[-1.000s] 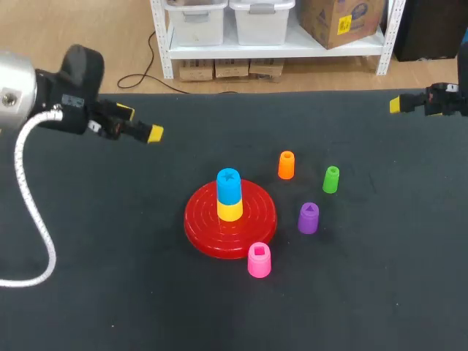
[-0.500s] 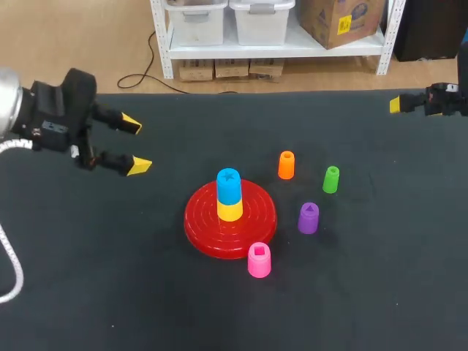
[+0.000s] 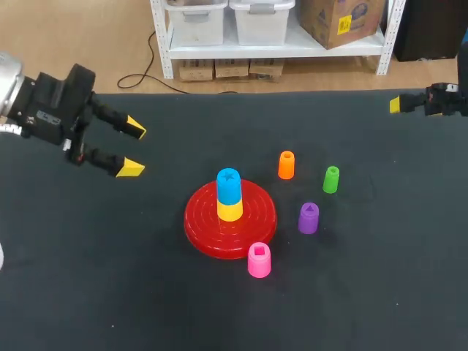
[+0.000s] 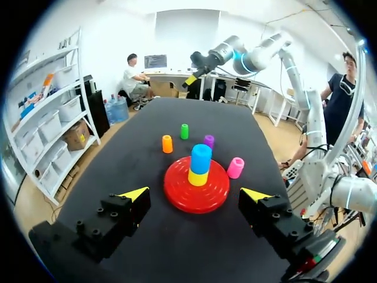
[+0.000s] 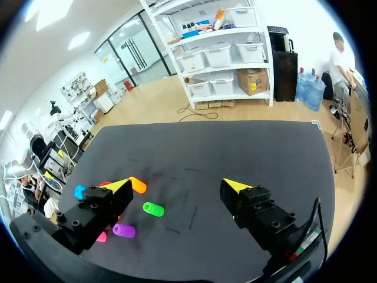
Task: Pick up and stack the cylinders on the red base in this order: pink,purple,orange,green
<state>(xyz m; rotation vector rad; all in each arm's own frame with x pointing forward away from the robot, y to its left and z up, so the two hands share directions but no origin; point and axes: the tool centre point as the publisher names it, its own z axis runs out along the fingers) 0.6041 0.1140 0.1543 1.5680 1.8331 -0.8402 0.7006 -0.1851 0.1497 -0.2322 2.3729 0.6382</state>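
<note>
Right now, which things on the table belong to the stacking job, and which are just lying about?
Job: red base; pink cylinder, purple cylinder, orange cylinder, green cylinder, all four standing on the table beside the base.

Not in the order: blue cylinder on top of yellow cylinder, stacked at the base's middle.

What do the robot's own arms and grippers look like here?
The left gripper and right gripper are alike: black, boxy bodies with visible bolts and two fingers ending in bright yellow wedge tips. The left arm shows a silver-grey round link; the right arm has rounded silver links with a blue ring.
</note>
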